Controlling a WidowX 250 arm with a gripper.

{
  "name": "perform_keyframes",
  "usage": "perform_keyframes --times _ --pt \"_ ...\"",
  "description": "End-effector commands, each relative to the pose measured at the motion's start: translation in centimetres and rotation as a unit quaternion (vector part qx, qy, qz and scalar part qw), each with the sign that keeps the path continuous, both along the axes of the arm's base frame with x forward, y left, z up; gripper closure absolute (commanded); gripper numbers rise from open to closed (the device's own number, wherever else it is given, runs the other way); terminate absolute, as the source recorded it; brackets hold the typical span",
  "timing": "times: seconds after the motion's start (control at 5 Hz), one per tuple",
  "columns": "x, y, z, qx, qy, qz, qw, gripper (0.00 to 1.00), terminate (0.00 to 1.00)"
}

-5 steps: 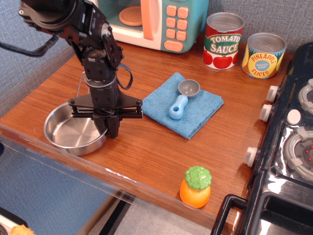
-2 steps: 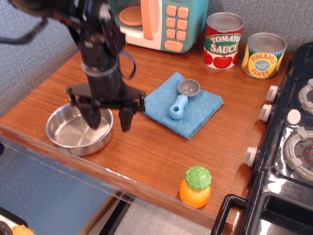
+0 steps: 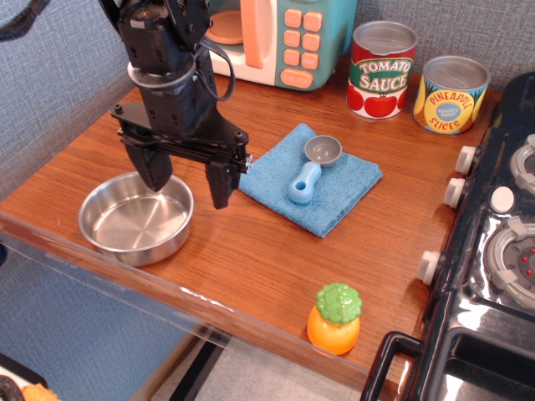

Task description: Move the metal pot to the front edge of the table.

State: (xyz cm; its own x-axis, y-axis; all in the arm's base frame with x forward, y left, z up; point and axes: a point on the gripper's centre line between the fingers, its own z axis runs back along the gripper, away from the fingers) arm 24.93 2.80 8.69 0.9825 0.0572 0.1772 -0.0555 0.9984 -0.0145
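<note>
The metal pot [image 3: 135, 221], a shallow shiny steel pan, sits on the reddish-brown wooden table [image 3: 276, 259] at the front left, close to the rounded front edge. My black gripper [image 3: 188, 182] hangs above the pot's far right rim. Its two fingers are spread wide apart and hold nothing. One finger [image 3: 155, 172] is over the pot's inside, the other is outside the rim. The gripper is raised clear of the pot.
A blue cloth [image 3: 311, 177] with a blue-handled measuring scoop [image 3: 312, 167] lies mid-table. A toy microwave [image 3: 263, 33], a tomato sauce can [image 3: 381, 68] and a pineapple can [image 3: 451, 93] stand at the back. A toy pineapple [image 3: 334, 317] stands near the front edge. A black toy stove [image 3: 489, 251] fills the right.
The gripper was shut on the pot's right rim, then opened, let the pot go and rose. The pot stays by the front left edge.
</note>
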Motion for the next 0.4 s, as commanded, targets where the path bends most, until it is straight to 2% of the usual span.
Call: perform_keyframes --times 0.0,0.2 --pt "0.44 0.42 0.68 -0.012 -0.025 0.015 0.9995 0.00 0.00" --pt "0.44 0.42 0.68 -0.012 -0.025 0.015 0.9995 0.00 1.00"
